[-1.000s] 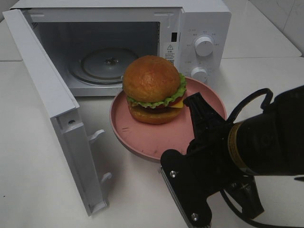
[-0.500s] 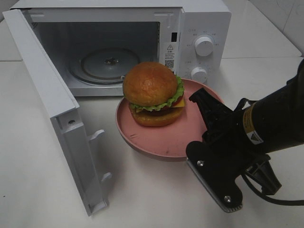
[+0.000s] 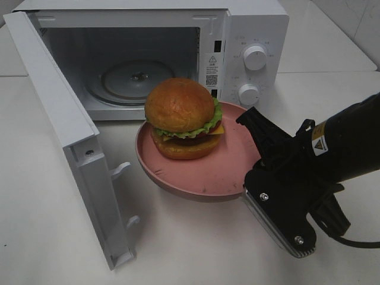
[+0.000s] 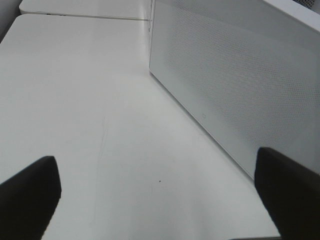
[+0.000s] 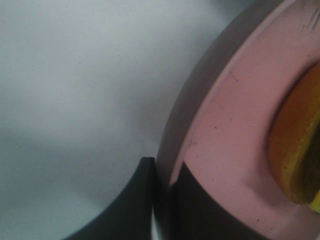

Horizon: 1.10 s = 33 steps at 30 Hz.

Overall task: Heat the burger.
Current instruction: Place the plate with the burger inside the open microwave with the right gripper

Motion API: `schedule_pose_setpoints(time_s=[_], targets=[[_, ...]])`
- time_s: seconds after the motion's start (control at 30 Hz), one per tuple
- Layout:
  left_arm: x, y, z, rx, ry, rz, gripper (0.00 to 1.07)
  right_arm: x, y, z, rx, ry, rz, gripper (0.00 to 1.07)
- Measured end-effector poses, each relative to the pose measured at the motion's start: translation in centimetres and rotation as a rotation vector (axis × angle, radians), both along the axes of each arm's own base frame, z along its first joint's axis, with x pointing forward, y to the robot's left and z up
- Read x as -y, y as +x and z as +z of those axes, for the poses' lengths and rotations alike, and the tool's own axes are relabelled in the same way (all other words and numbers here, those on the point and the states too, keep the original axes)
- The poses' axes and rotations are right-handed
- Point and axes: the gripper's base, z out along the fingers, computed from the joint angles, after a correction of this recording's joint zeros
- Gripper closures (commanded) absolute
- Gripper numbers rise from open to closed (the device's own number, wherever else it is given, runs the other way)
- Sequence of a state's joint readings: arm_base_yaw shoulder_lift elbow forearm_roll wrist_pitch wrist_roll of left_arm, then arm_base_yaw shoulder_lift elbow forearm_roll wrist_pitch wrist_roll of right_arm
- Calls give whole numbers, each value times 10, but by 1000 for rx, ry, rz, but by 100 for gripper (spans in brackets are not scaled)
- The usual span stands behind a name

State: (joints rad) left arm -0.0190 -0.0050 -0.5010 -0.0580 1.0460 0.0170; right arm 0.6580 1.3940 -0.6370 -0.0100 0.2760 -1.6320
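Burger (image 3: 183, 119), glossy brown bun over frilly green lettuce, sits on a round matte pink plate (image 3: 196, 178) before the white microwave's (image 3: 255, 29) open cavity; its glass turntable (image 3: 133, 77) lies beyond the burger from the right gripper (image 5: 162, 175), pinched narrow on the plate's rim. Left gripper (image 4: 160, 195) gapes wide, empty, well apart.

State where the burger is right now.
In the exterior high view the burger sits on the left half of the pink plate, just in front of the open microwave; the right gripper grips its rim.
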Motion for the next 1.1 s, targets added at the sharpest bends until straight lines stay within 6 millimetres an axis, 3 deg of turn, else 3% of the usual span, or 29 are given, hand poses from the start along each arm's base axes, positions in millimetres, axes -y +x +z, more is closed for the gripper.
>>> schedule_pose_setpoints(time_s=[0.2,0.37,1.1], targets=[[0,0,0,0,0,0,9,-2,3,4,9,5,8,107],[0,0,0,0,0,0,9,-13,17,19,52,37,9,107],[0,0,0,0,0,0,9,-51,61,12,16,10,19,107]])
